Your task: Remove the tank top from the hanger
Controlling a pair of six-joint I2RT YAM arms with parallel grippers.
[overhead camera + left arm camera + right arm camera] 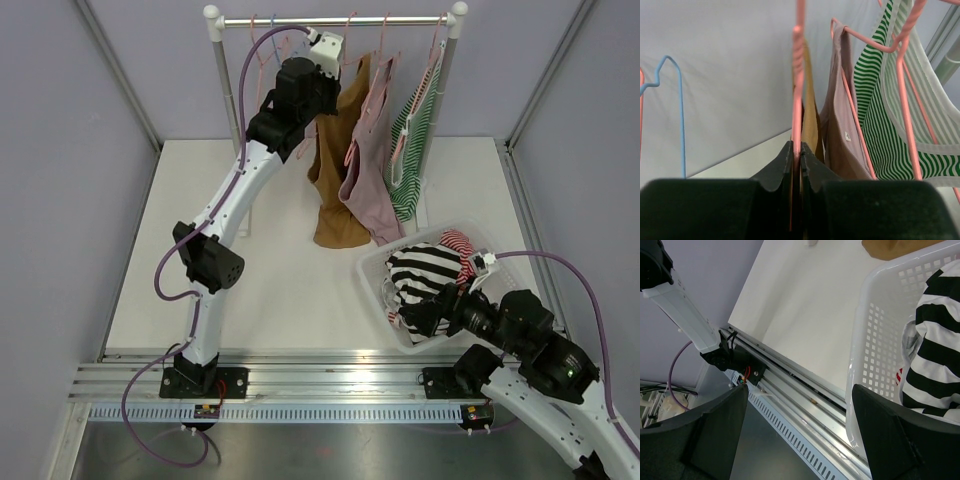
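Observation:
A mustard-brown tank top [338, 170] hangs on a pink wire hanger [798, 75] from the rail [330, 20] at the back. My left gripper [343, 72] is raised at the rail. In the left wrist view the gripper [800, 150] is shut on that pink hanger's wire, with the mustard top [811, 125] just behind the fingers. My right gripper [415, 318] is well above the near left corner of the white basket [375, 270]. In the right wrist view it [800, 387] is open and empty above the table's front rail.
A mauve tank top [370, 170] and a green striped one [415, 150] hang to the right on pink hangers. An empty blue hanger [681, 125] hangs to the left. The basket [860, 340] holds black-and-white striped clothing [935, 350].

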